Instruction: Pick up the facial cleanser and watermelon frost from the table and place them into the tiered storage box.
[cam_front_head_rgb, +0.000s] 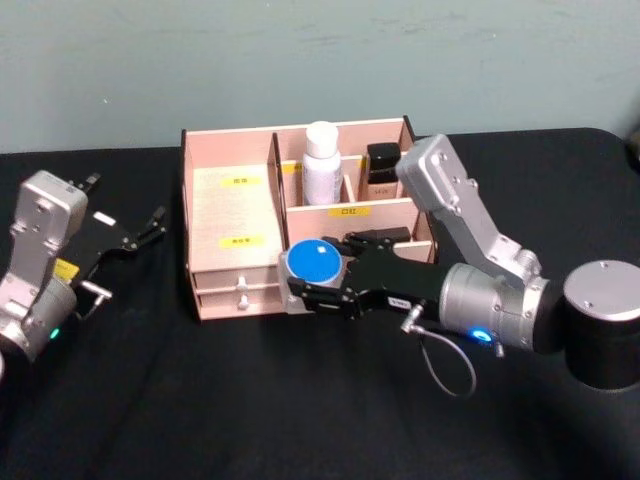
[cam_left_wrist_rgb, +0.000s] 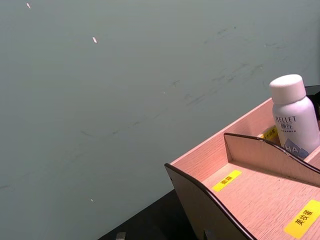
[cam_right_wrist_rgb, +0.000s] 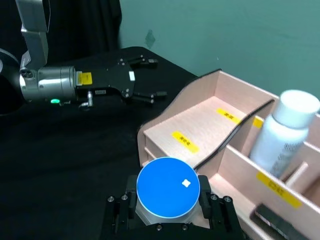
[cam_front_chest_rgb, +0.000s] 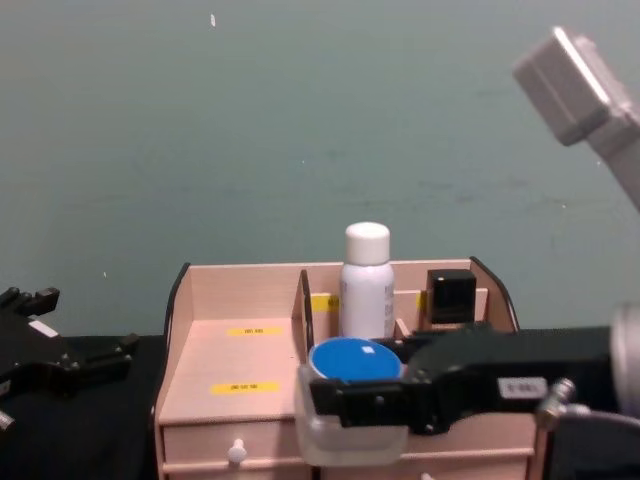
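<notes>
Bottle (cam_front_head_rgb: 321, 160) stowed in the box (cam_front_head_rgb: 230, 215); jar (cam_right_wrist_rgb: 168, 186) pinched by right tool (cam_front_head_rgb: 322, 278) must be raised into a compartment; left tool (cam_front_head_rgb: 150, 228) parked leftward, spread

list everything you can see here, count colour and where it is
tiered storage box: 1, light wood, mid table
facial cleanser: 1, white, upright in back compartment
black-capped bottle: 1, black cap, compartment right of cleanser
watermelon frost: 1, blue lid, held at box front
yellow labels: at least 4, on box
drawers: 2, white knobs, box's lower left
table: 1, black
left gripper: 1, fingers open, left of box
right gripper: 1, fingers shut on watermelon frost
</notes>
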